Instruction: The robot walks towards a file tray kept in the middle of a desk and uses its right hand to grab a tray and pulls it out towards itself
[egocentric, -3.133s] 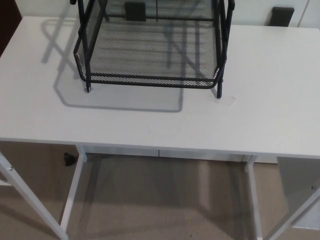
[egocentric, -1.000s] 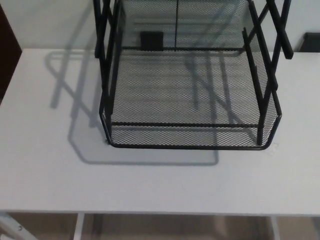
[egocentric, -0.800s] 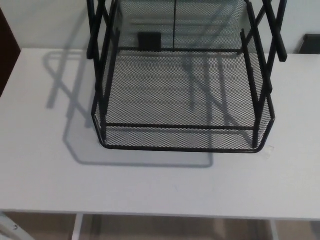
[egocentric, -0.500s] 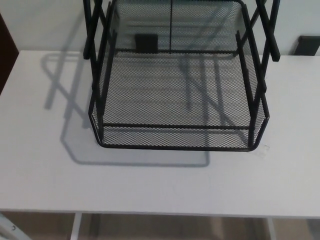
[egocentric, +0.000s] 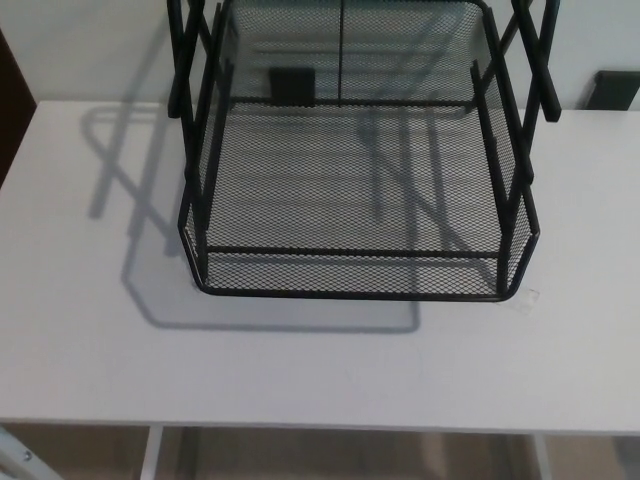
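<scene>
neither robot hand of mine is in shot, so i can't tell if they're apart or together. the file tray (egocentric: 355, 200), black mesh in a black frame, sits mid-bench toward the back, and its lowest tray's front rail (egocentric: 350, 252) faces me with bare white bench (egocentric: 300, 370) in front. my guess for doing this well: bring the right robot hand in low over that bare strip, hook the front rail near its middle, and pull straight back so the frame doesn't skew or drag along.
</scene>
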